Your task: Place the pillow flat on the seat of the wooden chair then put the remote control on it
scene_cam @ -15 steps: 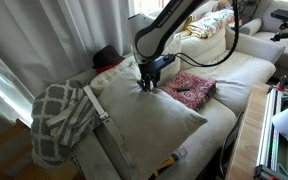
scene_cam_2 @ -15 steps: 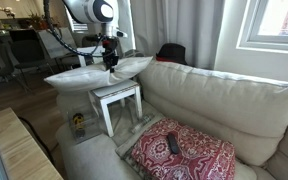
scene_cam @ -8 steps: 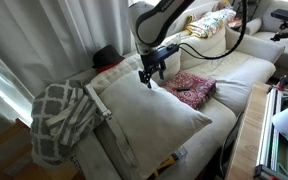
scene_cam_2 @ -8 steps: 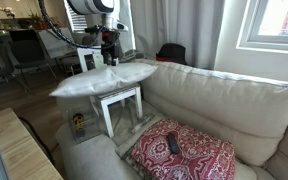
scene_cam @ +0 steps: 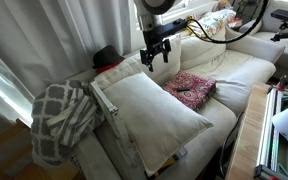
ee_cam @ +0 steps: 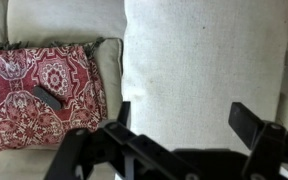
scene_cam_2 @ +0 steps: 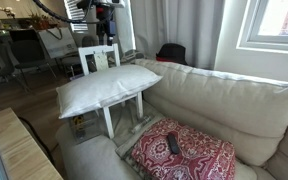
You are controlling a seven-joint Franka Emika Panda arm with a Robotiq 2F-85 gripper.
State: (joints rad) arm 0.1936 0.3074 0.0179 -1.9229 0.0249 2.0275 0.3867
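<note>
The large cream pillow (scene_cam: 162,112) (scene_cam_2: 102,90) lies flat across the seat of the pale wooden chair (scene_cam_2: 96,57), whose frame (scene_cam: 101,100) shows at its edge. My gripper (scene_cam: 154,56) (scene_cam_2: 106,18) hangs open above the pillow's far end, holding nothing. In the wrist view the pillow (ee_cam: 199,60) fills the space below my gripper (ee_cam: 184,118), with both fingers spread wide. The dark remote control (scene_cam: 187,89) (scene_cam_2: 173,145) (ee_cam: 46,98) rests on the red patterned cushion (scene_cam: 191,88) (scene_cam_2: 184,152) (ee_cam: 44,85) on the sofa.
The long cream sofa (scene_cam_2: 224,95) (scene_cam: 234,70) runs under the chair. A grey checked blanket (scene_cam: 59,118) hangs over the sofa's arm. Curtains (scene_cam: 44,40) stand behind, and a dark object (scene_cam_2: 170,52) sits on the sofa back.
My gripper opened, let go of the pillow and rose clear of it. The pillow dropped and settled flat on the chair seat.
</note>
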